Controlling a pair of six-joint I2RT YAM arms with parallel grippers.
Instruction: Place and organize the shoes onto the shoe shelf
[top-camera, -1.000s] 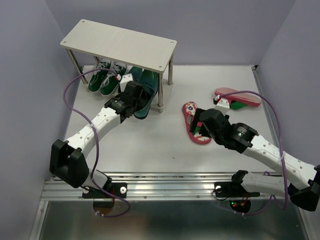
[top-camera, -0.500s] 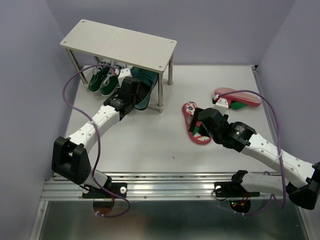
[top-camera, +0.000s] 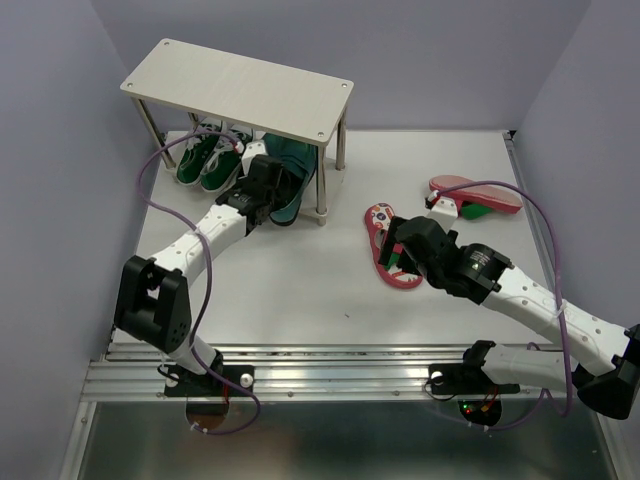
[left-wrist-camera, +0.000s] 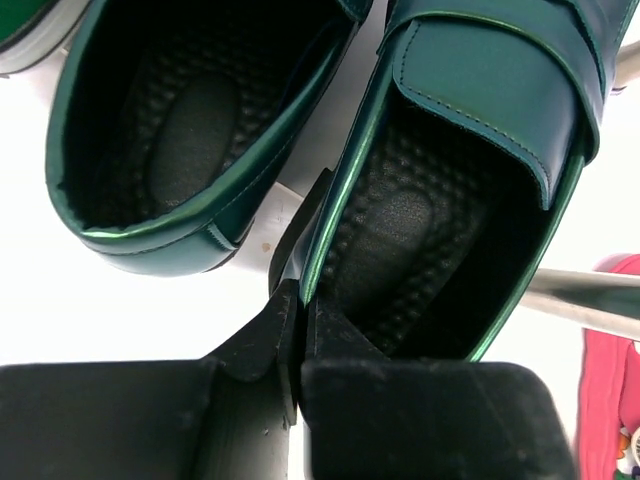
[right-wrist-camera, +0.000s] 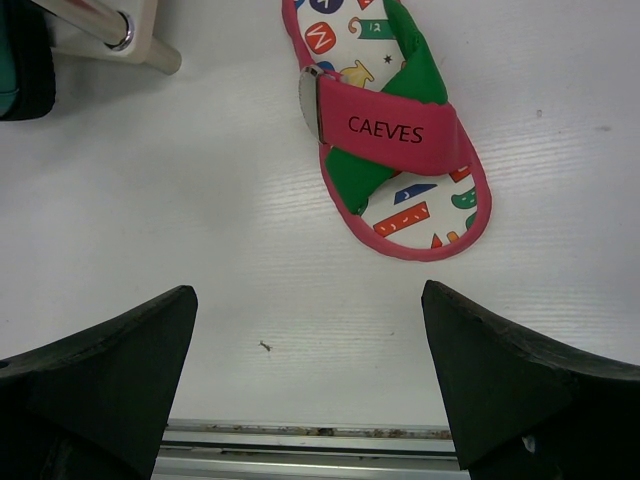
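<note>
Toward the far-left corner of the surface, the shoe shelf (top-camera: 240, 85), its long side slanting along the far edge. Under its top board, nearest the left edge, the pair of green sneakers (top-camera: 205, 160), side by side, white laces up. Just beside them, toward the middle, the two dark green loafers (top-camera: 295, 160), heels poking out toward the near edge. Hard to tell whether these rest on the lower board or on the surface itself.

Reaching in from the near-left corner, the left arm (top-camera: 215, 225). Left jaws almost fully closed, pinched on the side wall of the right-hand loafer (left-wrist-camera: 470, 150) close to its heel, with one of the black fingers (left-wrist-camera: 250, 345) outside the wall and the other down inside the shoe. Left-hand loafer (left-wrist-camera: 190, 130) just beside, untouched by the jaws. Across the right of the wrist view, a silver shelf leg (left-wrist-camera: 585, 292).

Right of the middle of the surface, the first flip-flop (right-wrist-camera: 395, 130) — flat, patterned footbed up, red-and-green strap marked CAEVES. Over its near end, the right arm (top-camera: 500, 285), right jaws spread wide and holding nothing, dark fingers (right-wrist-camera: 100, 385) clear of the sandal. Toward the right edge and farther back, the second flip-flop (top-camera: 478, 193), well apart from the shelf, which way up unclear.
</note>
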